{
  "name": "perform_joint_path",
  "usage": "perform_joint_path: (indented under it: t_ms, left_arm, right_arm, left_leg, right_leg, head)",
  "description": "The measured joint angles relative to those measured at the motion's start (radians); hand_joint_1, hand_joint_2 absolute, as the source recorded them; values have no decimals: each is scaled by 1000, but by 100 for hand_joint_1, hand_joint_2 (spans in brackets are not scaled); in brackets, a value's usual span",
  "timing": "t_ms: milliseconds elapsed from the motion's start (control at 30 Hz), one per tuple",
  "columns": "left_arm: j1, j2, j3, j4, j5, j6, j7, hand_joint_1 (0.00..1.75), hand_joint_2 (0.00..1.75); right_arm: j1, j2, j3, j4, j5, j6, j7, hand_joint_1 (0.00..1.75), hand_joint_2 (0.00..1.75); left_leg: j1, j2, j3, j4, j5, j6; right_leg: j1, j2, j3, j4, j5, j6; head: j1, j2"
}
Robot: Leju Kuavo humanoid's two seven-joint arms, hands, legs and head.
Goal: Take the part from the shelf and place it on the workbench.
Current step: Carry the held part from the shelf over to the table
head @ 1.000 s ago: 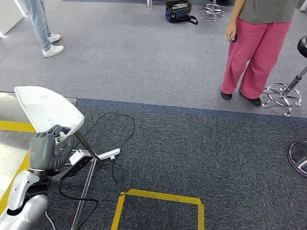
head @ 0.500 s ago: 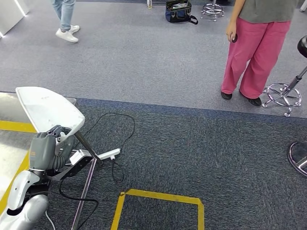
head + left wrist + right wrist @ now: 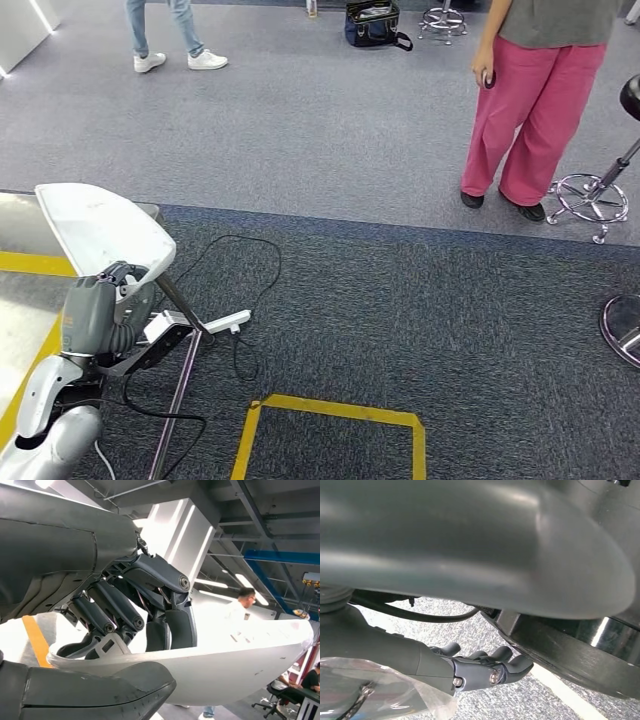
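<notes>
The part is a broad white curved shell (image 3: 98, 228), held up at the left of the head view. My left hand (image 3: 102, 310) grips its lower edge from beneath. In the left wrist view the dark fingers (image 3: 124, 605) curl over the shell's rim (image 3: 234, 655) and the thumb lies under it. A shiny metal surface with a yellow stripe (image 3: 19, 300) lies at the far left, below the part. My right hand (image 3: 482, 667) hangs over grey carpet, its fingers stretched out with nothing in them.
A person in pink trousers (image 3: 536, 110) stands at the back right beside a stool base (image 3: 592, 195). Another person in jeans (image 3: 170, 30) walks at the back left. A power strip with black cable (image 3: 226, 322) and a yellow tape rectangle (image 3: 332, 410) lie on the carpet.
The person in jeans has walked to the right along the back. The white part has shifted very slightly right in my left hand; the grip is unchanged.
</notes>
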Motion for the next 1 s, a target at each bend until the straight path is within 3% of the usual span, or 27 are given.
perform_joint_path:
  t_ms: [700,833,900,1000]
  left_arm:
    - [-1,0,0,0,1,0,0,175,175]
    - [-3,3,3,-3,1,-1,-1,175,175]
    - [-5,4,5,-7,1,-1,-2,175,175]
    - [-1,2,5,-8,1,-1,-2,175,175]
  right_arm:
    - [-6,0,10,0,14,0,6,0,0]
    - [-11,-1,19,1,17,0,9,0,0]
    - [-13,-2,23,2,17,0,10,0,0]
    - [-17,-4,27,4,18,0,9,0,0]
  left_leg:
    - [0,0,0,1,-1,0]
    - [-1,-1,6,-17,10,25]
    - [6,-5,22,-49,28,35]
    - [13,-16,28,-60,34,35]
  right_leg:
    - [-1,0,0,-1,1,1]
    - [-4,-4,7,-16,8,18]
    - [-1,-5,-9,17,-17,23]
    - [-4,-4,-93,194,-100,35]
  head:
    - [0,0]
    - [-2,0]
    - [0,0]
    - [2,0]
